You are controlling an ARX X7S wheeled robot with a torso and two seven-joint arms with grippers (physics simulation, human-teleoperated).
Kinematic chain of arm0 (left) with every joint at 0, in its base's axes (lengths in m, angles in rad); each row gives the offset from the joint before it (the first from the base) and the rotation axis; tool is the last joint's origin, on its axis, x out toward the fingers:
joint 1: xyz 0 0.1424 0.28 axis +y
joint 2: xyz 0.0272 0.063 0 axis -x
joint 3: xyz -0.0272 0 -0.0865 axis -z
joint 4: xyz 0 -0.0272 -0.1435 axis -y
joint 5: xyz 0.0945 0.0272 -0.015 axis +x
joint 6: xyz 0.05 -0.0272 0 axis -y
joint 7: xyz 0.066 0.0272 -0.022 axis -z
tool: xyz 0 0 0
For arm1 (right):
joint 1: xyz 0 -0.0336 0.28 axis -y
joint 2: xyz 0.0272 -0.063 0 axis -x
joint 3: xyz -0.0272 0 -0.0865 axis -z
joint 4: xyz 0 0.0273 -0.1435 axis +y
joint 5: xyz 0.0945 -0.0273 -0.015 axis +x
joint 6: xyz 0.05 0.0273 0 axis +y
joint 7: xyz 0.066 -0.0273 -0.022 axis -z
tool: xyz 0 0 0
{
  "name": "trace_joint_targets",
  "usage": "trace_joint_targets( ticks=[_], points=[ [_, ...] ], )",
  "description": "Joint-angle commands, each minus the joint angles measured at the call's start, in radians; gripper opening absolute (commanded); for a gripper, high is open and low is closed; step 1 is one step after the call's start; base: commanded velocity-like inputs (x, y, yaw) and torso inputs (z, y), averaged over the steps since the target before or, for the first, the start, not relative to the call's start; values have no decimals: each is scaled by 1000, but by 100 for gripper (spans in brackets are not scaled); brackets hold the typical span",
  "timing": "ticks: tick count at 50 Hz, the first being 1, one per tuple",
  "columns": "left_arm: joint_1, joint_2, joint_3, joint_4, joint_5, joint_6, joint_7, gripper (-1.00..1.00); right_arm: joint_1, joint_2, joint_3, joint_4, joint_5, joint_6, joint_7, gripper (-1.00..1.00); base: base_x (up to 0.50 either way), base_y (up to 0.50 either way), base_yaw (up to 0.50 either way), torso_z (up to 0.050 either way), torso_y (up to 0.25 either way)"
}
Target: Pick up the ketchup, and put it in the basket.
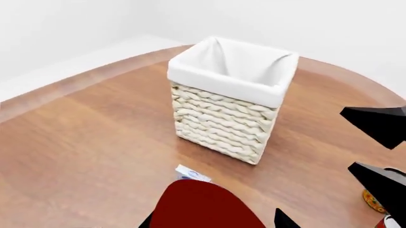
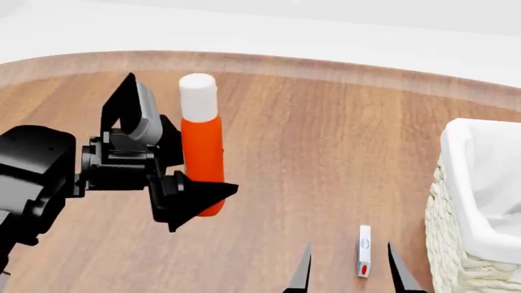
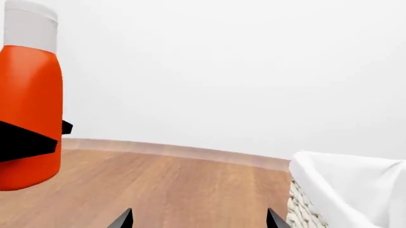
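Observation:
The ketchup, an orange-red bottle with a white cap, stands upright in my left gripper, whose black fingers are shut on its lower body. In the left wrist view its dark red body fills the space between the jaws of the left gripper. The right wrist view shows the ketchup with a black finger across it. The basket, cream wicker with a white liner, stands at the right, well apart from the bottle. It also shows as the basket and the basket. My right gripper is open and holds nothing; its own view shows this gripper with only bare wood between the tips.
A small white-red flat box lies on the wooden table just beyond my right fingertips, left of the basket; it also shows as the box. Part of a can shows behind my right fingers. The table's curved far edge meets a white wall.

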Motion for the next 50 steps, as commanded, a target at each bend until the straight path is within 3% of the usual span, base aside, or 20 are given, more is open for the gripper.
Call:
trace_joint_targets(
  ticks=[1, 6, 17, 26, 31, 38, 50],
  points=[
    [-32, 42, -38, -90, 22, 51, 86, -100, 58, 16, -1, -114, 23, 247, -20, 100, 0, 0, 0, 0, 0],
    [-40, 46, -64, -91, 39, 54, 86, -100, 115, 39, 13, -299, 94, 475, -15, 100, 0, 0, 0, 0, 0],
    [-42, 46, -117, -91, 81, 56, 76, -100, 238, -5, 190, -494, 372, 764, 8, 100, 0, 0, 0, 0, 0],
    [-30, 49, -140, -91, 122, 57, 85, -100, 476, -88, 443, -565, 812, 1106, 134, 100, 0, 0, 0, 0, 1],
    [-25, 50, -151, -91, 140, 58, 90, -100, 658, -99, 499, -504, 1028, 1278, 257, 100, 0, 0, 0, 0, 0],
    [-23, 51, -167, -90, 160, 61, 99, -100, 826, -110, 511, -364, 1171, 1345, 355, 100, 0, 0, 0, 0, 0],
    [-16, 54, -179, -89, 189, 65, 109, -100, 928, -81, 374, -202, 1019, 1245, 211, 100, 0, 0, 0, 0, 0]
  ],
)
